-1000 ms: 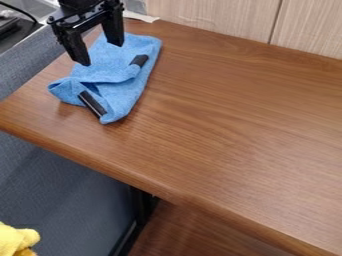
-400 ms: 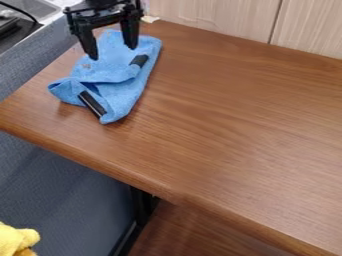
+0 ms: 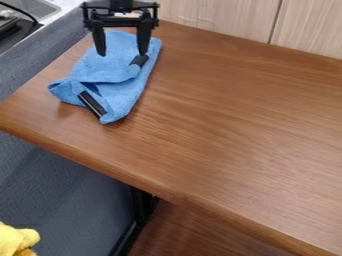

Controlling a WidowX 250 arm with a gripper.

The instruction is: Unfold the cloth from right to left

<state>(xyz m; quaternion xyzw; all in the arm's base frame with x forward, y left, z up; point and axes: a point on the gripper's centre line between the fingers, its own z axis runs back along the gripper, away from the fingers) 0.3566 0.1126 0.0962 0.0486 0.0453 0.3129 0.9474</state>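
From where I stand, the blue cloth [image 3: 125, 93] lies folded and rumpled at the upper left of the wooden table [image 3: 234, 125]. Its long axis runs down the view with a slight lean — the broad end up by the back, the narrow, rounded tip pointing down toward the table's front edge. One folded corner pokes out to the left, across that axis. A black strip [image 3: 92, 103] slants near the tip, its upper end tipped leftward; a shorter dark patch [image 3: 139, 60] sits by the right-hand side. Over the broad end hangs the black gripper [image 3: 121, 54], its two fingers spread well apart and pointing down — nothing is clasped between them.
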